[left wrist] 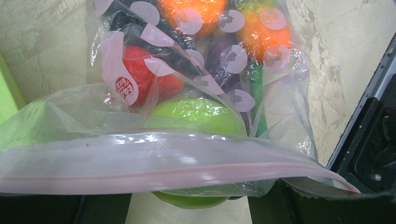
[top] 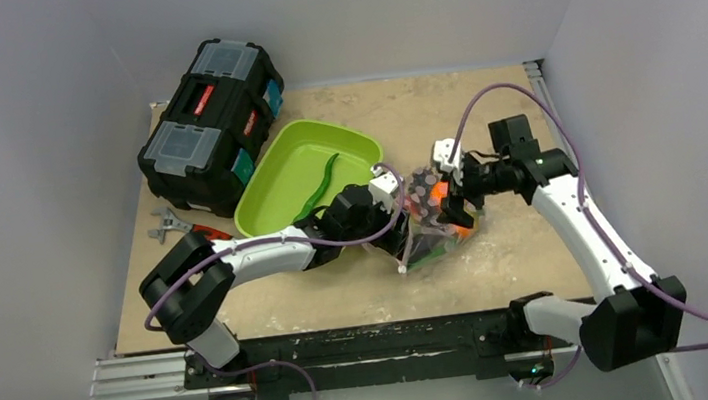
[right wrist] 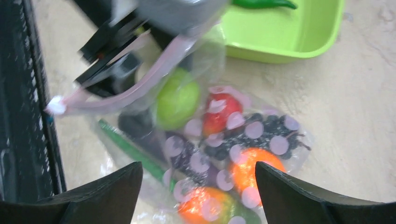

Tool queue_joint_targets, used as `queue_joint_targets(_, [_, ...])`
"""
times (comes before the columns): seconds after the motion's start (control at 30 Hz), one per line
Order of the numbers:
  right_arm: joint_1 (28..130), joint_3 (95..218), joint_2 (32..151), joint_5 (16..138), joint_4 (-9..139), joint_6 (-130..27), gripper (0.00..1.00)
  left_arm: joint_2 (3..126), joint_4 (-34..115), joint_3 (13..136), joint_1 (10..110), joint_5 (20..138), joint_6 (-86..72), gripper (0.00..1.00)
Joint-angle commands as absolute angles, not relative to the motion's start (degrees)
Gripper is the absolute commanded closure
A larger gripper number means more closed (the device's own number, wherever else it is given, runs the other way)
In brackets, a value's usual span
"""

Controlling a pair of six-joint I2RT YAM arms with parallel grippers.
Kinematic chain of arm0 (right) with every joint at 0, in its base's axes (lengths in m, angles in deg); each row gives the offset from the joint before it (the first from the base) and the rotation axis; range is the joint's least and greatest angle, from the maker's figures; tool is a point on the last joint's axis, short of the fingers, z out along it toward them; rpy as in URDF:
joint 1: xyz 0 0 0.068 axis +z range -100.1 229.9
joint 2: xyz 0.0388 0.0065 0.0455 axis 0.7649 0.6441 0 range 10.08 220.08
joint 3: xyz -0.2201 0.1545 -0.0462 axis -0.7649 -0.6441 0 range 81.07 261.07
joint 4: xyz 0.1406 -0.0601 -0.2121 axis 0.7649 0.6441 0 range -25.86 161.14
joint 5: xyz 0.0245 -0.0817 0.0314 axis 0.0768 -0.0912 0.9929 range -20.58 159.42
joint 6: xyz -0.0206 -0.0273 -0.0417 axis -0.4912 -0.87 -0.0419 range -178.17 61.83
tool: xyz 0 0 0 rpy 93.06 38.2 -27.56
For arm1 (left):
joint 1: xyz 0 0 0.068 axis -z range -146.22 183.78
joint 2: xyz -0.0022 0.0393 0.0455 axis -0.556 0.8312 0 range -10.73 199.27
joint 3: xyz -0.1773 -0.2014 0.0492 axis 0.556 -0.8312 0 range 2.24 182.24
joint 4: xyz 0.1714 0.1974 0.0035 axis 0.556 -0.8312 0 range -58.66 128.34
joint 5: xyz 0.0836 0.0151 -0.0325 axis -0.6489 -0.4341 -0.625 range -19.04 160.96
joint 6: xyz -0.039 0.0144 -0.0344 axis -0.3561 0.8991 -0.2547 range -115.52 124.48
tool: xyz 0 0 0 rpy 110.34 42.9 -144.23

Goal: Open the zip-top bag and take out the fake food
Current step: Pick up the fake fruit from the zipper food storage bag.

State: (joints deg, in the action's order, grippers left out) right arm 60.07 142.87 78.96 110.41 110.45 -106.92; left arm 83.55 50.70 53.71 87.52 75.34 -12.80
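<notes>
Bag, overhead: the zip-top bag [top: 419, 190] sat between the two arms at mid-tabletop [top: 501, 113], just right of the lime-green tray [top: 274, 197]. Most of the fake food [top: 440, 193] was inside it; one green pod [top: 323, 183] lay in the tray.
Arms, overhead: the left gripper [top: 390, 194] was at the bag's strip end and the right gripper [top: 453, 207] was close over the other end.
Toolbox, overhead: the red labels on the black toolbox [top: 211, 126] were unreadable.
Hold, left wrist: the pink zip strip [left wrist: 154, 163] stretched across both fingers [left wrist: 56, 210]. They stood wide, with the lime-green ball [left wrist: 196, 116] between them. Pinching, hooking or loose, I could not tell.
Writing, left wrist: a round red logo [left wrist: 125, 87] was printed on one pale patch of the film, its letters too small to read. The other dots carried a faint motif and no words.
Hold, right wrist: the right gripper was released, fingers [right wrist: 107, 191] spread with nothing between them, poised above the red and orange fruit [right wrist: 252, 170] under the film.
Mouth, right wrist: whether the zip was parted could not be made out.
Step, my call: get at the contents through the mouth.
Doing it well: take one lip only, opposite the left's side, because pinching both layers would seal it. Draw slowly, since the film looked slippery. Work near the tray so pieces drop in.
</notes>
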Motion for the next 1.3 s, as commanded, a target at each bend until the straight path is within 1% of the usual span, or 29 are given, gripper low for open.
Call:
queue_joint_targets(0.0, [60.0,136.6,76.1,114.3,123.4,-127.0,0.09,83.4,52.9,54.2,87.2,78.2,-15.5,1.00])
queue_joint_targets(0.03, [60.3,135.1,76.2,115.5,124.1,-132.4,0.09,83.4,53.1,54.3,87.2,78.9,-15.9,1.00])
queue_joint_targets(0.13, [60.6,131.2,77.3,118.1,118.4,-135.6,0.09,82.8,53.3,54.4,87.2,80.0,-16.7,1.00])
queue_joint_targets(0.23, [61.3,129.4,78.4,117.9,109.3,-130.8,0.09,81.7,53.1,53.9,87.2,80.8,-17.2,1.00])
queue_joint_targets(0.33, [63.8,128.7,80.1,117.1,104.8,-127.9,0.11,81.2,54.5,52.8,87.3,82.0,-18.2,1.00])
queue_joint_targets(0.4, [66.6,128.4,81.4,116.1,104.1,-126.4,0.16,81.4,55.5,52.3,87.2,82.8,-18.8,1.00])
queue_joint_targets(0.47, [67.5,129.0,82.7,114.7,104.5,-125.2,0.34,81.2,55.7,51.7,87.2,83.1,-19.1,1.00])
queue_joint_targets(0.57, [67.3,131.1,83.1,112.6,104.3,-121.2,0.77,79.4,55.7,50.0,87.2,82.9,-17.9,1.00])
queue_joint_targets(0.6, [66.9,131.0,82.4,112.0,103.8,-120.2,0.86,78.6,55.6,49.3,87.2,82.8,-17.2,1.00])
queue_joint_targets(0.67, [66.1,130.0,80.2,111.0,101.9,-118.0,0.98,77.2,55.2,48.1,87.1,82.9,-15.9,1.00])
queue_joint_targets(0.7, [65.8,129.7,79.2,110.1,101.1,-117.3,1.00,76.6,54.9,47.7,87.2,83.0,-15.3,1.00])
queue_joint_targets(0.93, [63.0,129.2,77.6,102.9,97.3,-111.7,1.00,73.5,54.4,45.4,87.1,83.8,-13.5,1.00])
queue_joint_targets(1.07, [62.7,129.2,78.3,102.6,100.1,-113.7,1.00,69.7,53.4,44.2,87.0,82.2,-13.3,1.00])
queue_joint_targets(1.27, [62.7,130.3,80.5,103.3,103.0,-115.2,1.00,60.5,51.7,40.9,85.7,79.3,-15.7,1.00])
